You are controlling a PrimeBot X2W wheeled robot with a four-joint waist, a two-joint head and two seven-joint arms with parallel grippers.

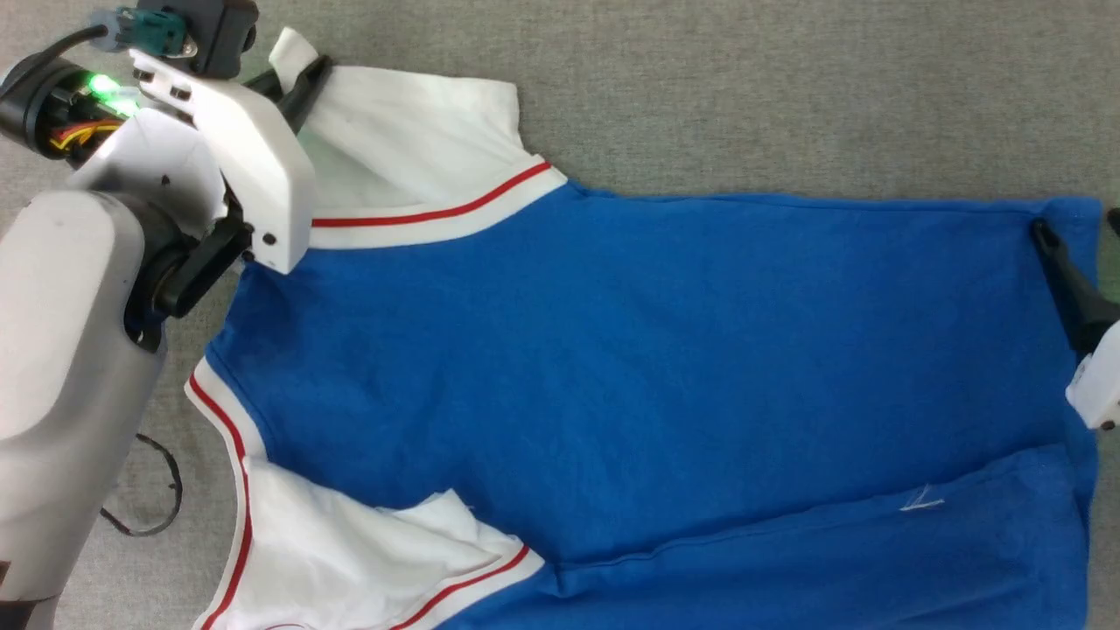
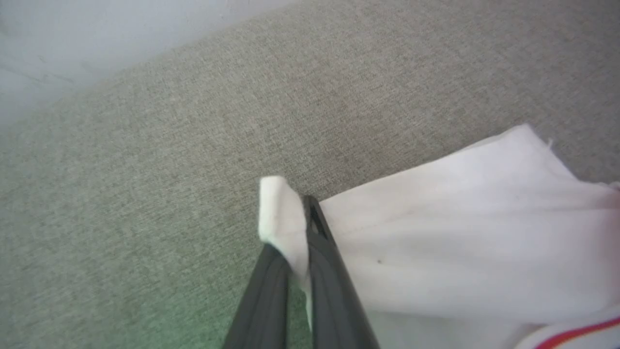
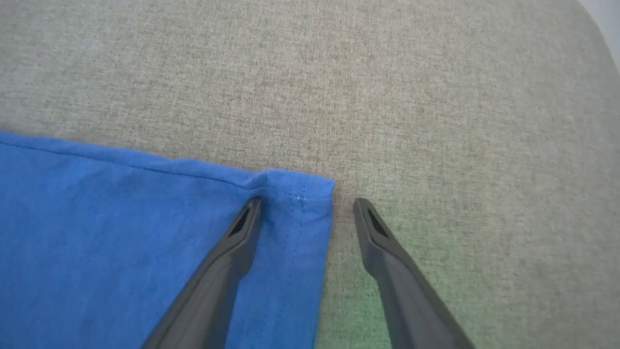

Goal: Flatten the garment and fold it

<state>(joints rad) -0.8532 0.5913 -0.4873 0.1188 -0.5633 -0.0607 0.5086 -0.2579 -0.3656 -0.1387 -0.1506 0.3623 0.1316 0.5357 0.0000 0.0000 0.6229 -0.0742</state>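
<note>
The garment (image 1: 612, 350) lies spread on the grey cloth surface, blue body across the middle, neck end at the left and hem at the right. At the far left, my left gripper (image 1: 302, 74) is shut on the corner of the far white sleeve (image 2: 460, 228), whose tip (image 2: 278, 213) sticks up between the dark fingers (image 2: 329, 271). My right gripper (image 3: 307, 203) stands open at the far hem corner (image 3: 300, 194), one finger over the blue cloth and the other over bare surface. A near white sleeve (image 1: 350, 560) lies at the bottom left.
Grey woven cloth surface (image 1: 787, 87) runs beyond the garment's far edge. A pale wall or edge (image 2: 72, 39) borders it in the left wrist view. A thin dark cable loop (image 1: 157, 490) lies by my left arm. The garment's near strip (image 1: 831, 560) is folded over along the bottom.
</note>
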